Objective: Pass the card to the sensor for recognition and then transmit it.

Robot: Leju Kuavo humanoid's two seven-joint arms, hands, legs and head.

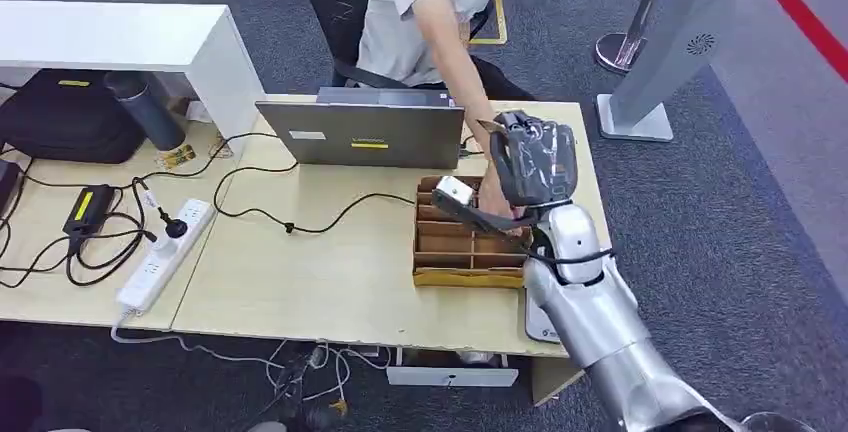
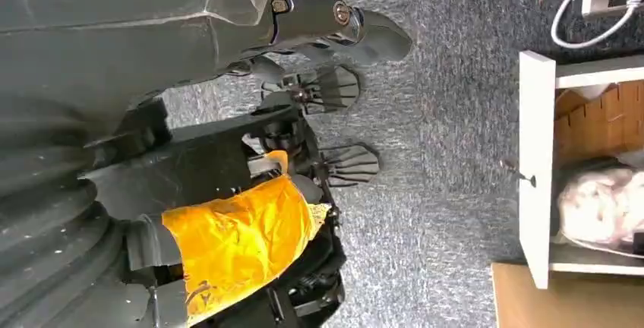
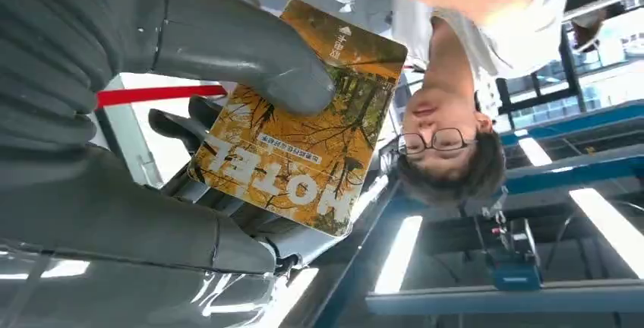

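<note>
My right hand [image 1: 533, 164] is raised over the far right part of the desk [image 1: 330, 282], and it holds the card [image 3: 300, 119]: in the right wrist view my thumb [image 3: 250, 58] presses flat on its orange face while darker fingers [image 3: 171, 127] back it from behind. The card (an autumn-leaf print with the word HOTEL on it) sticks out past my fingertips, its outer half free. In the head view its thin edge just shows at about ten o'clock of the hand.

A person [image 1: 420, 12] sits across the desk at twelve o'clock, one forearm [image 1: 460, 72] reaching down toward my hand and close beside it. Directly under my hand lies a cardboard divider tray [image 1: 455, 252], partly hidden by my wrist. The laptop [image 1: 362, 132] stands at about nine o'clock of the hand, a black cable [image 1: 300, 227] trailing from it across the desk toward a white power strip [image 1: 165, 252] far left.

My left hand [image 2: 304, 115] hangs over grey carpet [image 2: 456, 153], fingers spread, nothing in it.
</note>
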